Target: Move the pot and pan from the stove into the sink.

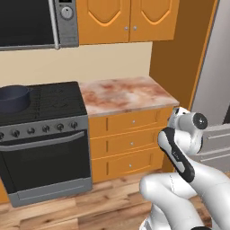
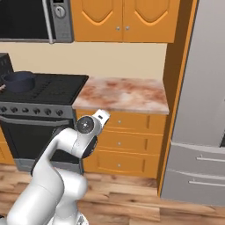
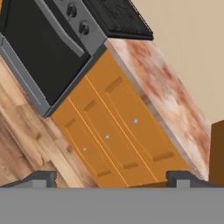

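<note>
We're seeing the pot point(image 1: 13, 99) sitting on the stove point(image 1: 49, 108), far-left grate (inside hidden from here). Gripper point(image 3: 111, 177) is hanging spread wide, holding nothing, looking at the orange drawers point(image 3: 113, 135) beside the stove, under the marble counter point(image 1: 126, 94).

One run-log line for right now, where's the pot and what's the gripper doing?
pot: on stove, left rear | gripper: open, empty, facing the counter drawers | phase: pot not yet reached

Open marbled counter point(image 1: 126, 94) right of the stove point(image 1: 45, 105); pot point(image 1: 13, 99) on its left grate.
</note>
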